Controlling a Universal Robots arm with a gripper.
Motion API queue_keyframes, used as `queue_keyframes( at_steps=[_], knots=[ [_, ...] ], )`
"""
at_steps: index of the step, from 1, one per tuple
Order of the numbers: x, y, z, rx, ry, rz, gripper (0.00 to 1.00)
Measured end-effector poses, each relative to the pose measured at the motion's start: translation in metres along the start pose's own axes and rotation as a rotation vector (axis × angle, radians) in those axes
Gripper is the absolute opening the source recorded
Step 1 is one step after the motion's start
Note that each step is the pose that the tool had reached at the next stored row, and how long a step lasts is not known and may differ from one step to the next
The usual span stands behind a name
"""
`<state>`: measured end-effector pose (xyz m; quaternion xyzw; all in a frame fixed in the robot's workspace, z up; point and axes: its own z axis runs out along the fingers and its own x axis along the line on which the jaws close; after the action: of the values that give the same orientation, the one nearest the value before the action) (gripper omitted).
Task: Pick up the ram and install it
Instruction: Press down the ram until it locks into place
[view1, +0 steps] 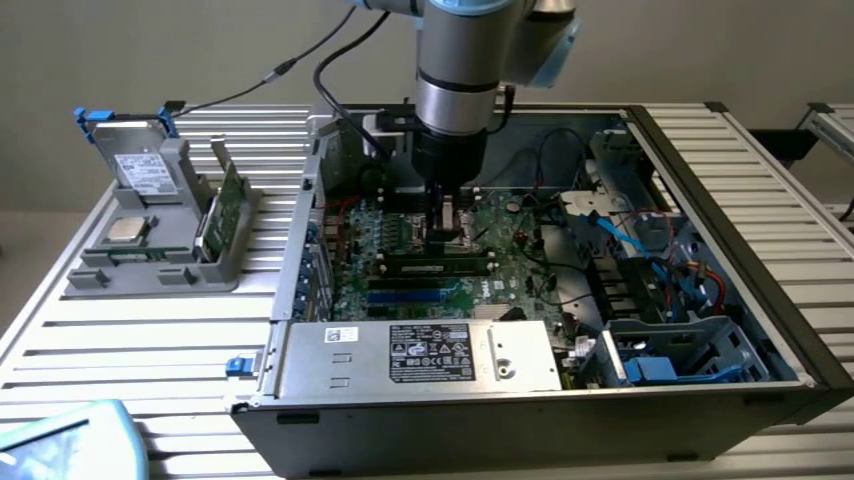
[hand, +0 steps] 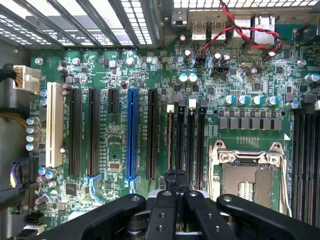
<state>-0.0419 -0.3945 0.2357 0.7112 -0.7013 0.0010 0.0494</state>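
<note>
The ram (view1: 230, 205), a thin green stick, stands on edge in the grey holder (view1: 147, 277) at the exterior view's left, outside the computer case. My gripper (view1: 447, 222) hangs low inside the open case over the green motherboard (view1: 400, 235), well to the right of the ram. In the wrist view the gripper (hand: 176, 176) has its black fingers (hand: 170, 176) pressed together with nothing between them. They hover over the black memory slots (hand: 192, 140) beside the open processor socket (hand: 247, 177).
The holder also carries a grey drive (view1: 143, 172) and a silver processor chip (view1: 127, 230). A dark stick (view1: 430, 266) lies along the board just in front of my gripper. The power supply (view1: 420, 355), drive cage (view1: 667, 355) and loose cables (view1: 627, 235) crowd the case.
</note>
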Motion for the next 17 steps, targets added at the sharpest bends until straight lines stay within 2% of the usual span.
queue_keyframes(
  at_steps=[5, 12, 17],
  knots=[
    [0.0004, -0.001, -0.0049, 0.0, 0.0002, -0.001, 0.11],
    [0.0007, -0.0094, -0.0075, 0.0001, 0.0001, -0.001, 0.11],
    [0.0007, -0.0097, -0.0075, 0.0, 0.0001, -0.001, 0.11]
  ],
)
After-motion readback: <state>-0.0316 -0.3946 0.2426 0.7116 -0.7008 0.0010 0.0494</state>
